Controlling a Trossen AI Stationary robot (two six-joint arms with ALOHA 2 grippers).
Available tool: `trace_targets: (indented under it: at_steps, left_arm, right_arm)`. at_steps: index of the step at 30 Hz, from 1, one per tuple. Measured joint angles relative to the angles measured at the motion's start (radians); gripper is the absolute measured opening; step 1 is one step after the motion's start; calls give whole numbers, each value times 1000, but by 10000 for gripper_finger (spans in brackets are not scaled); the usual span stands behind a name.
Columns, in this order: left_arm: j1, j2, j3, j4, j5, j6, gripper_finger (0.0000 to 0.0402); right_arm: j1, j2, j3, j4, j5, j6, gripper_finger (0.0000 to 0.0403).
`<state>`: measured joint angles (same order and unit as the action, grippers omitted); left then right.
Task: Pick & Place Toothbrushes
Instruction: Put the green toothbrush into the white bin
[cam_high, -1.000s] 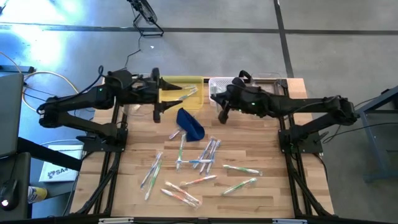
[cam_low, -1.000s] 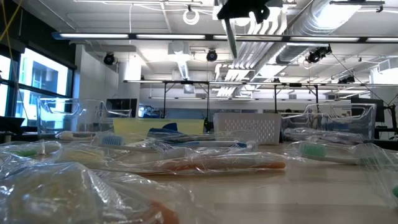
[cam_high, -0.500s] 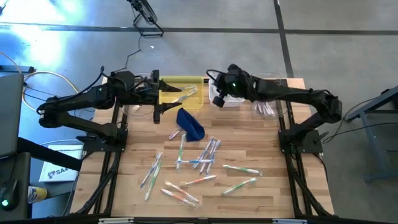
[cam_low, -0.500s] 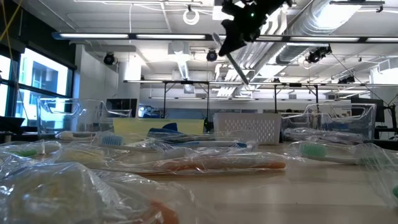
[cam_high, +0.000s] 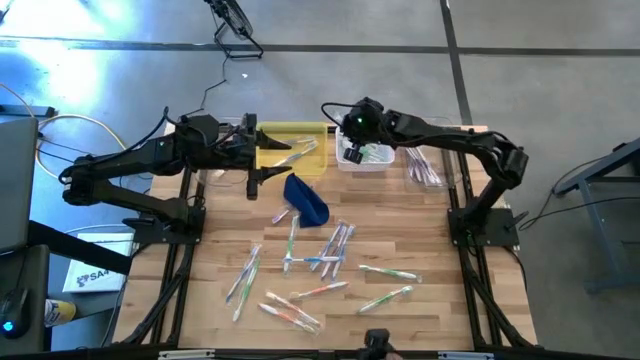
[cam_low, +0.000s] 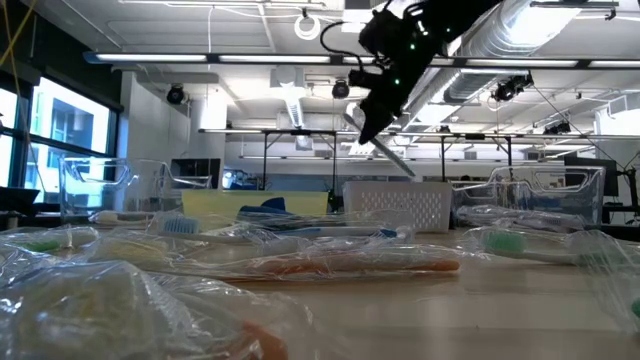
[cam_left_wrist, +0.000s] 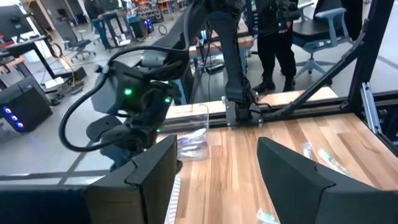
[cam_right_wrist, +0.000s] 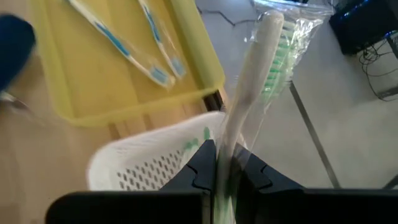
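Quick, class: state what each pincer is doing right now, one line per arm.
Left pincer: open, holding nothing, beside the yellow tray.
Right pincer: shut on a white, green-bristled wrapped toothbrush, above the white perforated basket.

You are looking at two matte black jointed arms on black frame bases, black cables looping along them. A green indicator light is glowing on the right arm (cam_high: 420, 135), upper centre.
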<state>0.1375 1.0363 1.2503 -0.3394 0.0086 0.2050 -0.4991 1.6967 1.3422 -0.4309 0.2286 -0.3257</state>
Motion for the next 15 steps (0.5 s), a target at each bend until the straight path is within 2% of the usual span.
trace_targets:
  at_steps: [3, 7, 15]
  left_arm:
    - [0, 0, 0, -17, 0, 0, 216]
    - [0, 0, 0, -16, 0, 0, 216]
    - [0, 0, 0, -16, 0, 0, 216]
  right_arm:
    - [-27, 22, 0, -2, -12, -16, 15]
    - [-61, 47, 0, -10, -93, -12, 15]
    - [-93, 99, 0, -67, -132, 5, 15]
